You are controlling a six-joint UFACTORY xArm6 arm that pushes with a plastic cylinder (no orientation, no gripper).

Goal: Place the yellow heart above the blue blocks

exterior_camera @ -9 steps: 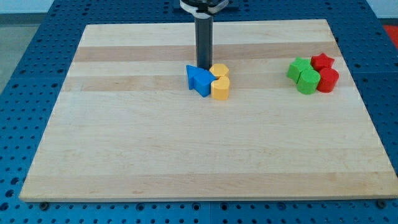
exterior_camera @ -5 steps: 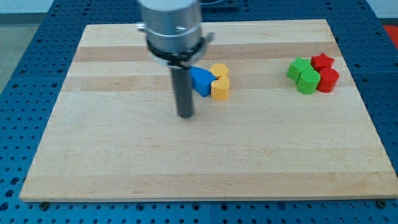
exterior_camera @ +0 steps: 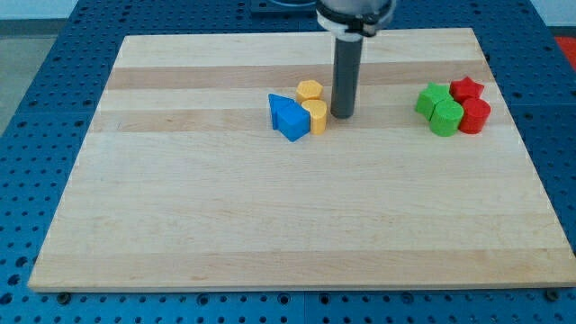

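Two blue blocks (exterior_camera: 288,117) sit together near the board's upper middle, one triangular behind and one in front of it. A yellow heart block (exterior_camera: 316,116) touches their right side. A second yellow block (exterior_camera: 310,90), shape unclear, lies just above it, at the blue blocks' upper right. My tip (exterior_camera: 342,114) stands on the board right beside the yellow heart, on its right.
Two green blocks (exterior_camera: 438,108) and two red blocks (exterior_camera: 472,104), one of them a star, are clustered at the view's right. The wooden board (exterior_camera: 270,225) lies on a blue perforated table.
My tip went from above the blue blocks, round to their lower left, and now to the right of the yellow heart. Both yellow blocks have shifted up and left.
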